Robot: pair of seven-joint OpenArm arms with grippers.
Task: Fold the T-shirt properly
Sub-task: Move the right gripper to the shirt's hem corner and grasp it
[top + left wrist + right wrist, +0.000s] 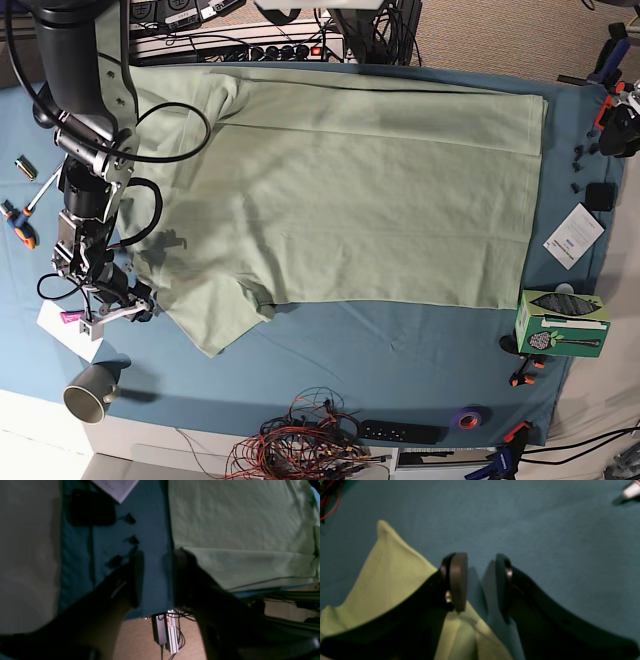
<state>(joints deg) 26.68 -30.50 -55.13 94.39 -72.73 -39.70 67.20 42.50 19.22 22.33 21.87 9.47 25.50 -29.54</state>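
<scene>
While the T-shirt (360, 190) lies flat and partly folded, the right gripper (480, 580) hangs released over its lower-left sleeve; the left gripper (156, 577), also empty, hovers beside its edge.

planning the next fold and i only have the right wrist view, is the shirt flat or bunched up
Observer: Flat. The base view shows the T-shirt spread out, its far side already folded over.
Operator: where's the left tool
Observer: The left tool hangs open and empty over the table cloth, at the shirt's straight edge.
Operator: any clutter on my side
Observer: A grey cup lies off the shirt, at the table's front corner.
</scene>
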